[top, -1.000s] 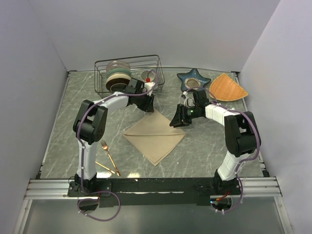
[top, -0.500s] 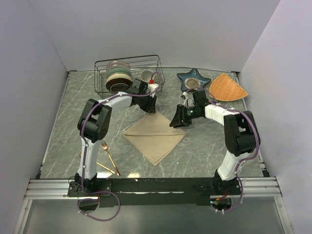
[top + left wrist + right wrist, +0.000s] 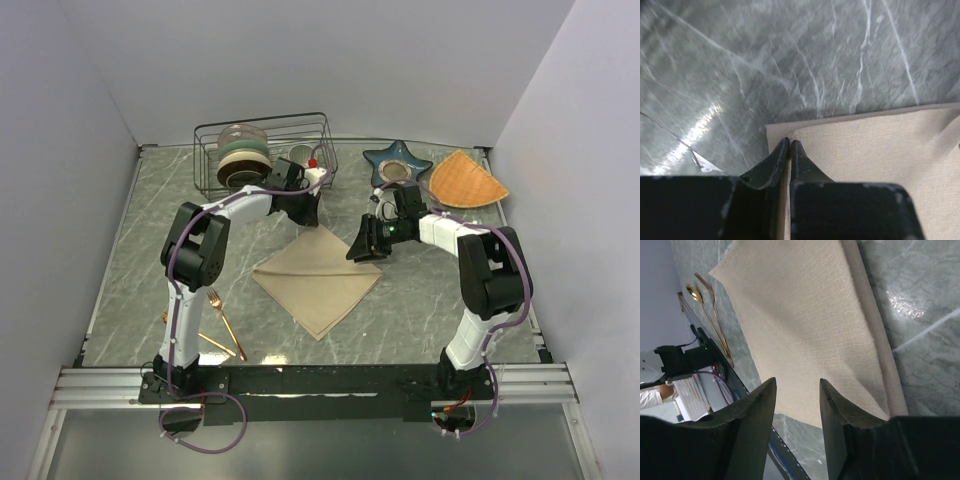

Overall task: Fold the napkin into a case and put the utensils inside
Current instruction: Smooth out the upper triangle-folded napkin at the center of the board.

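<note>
Yet to finish folding napkin (image 3: 318, 278), then load utensils (image 3: 225, 322) (lying aside). Pressing left gripper (image 3: 789, 142) together at corner; hovering right gripper (image 3: 797, 382) apart, empty.

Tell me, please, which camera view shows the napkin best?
The top external view: nearly the whole folded napkin shows, between both arms. The left wrist view shows just one corner at its closed end effector; the right wrist view shows a broad stretch, cropped by the frame.
</note>
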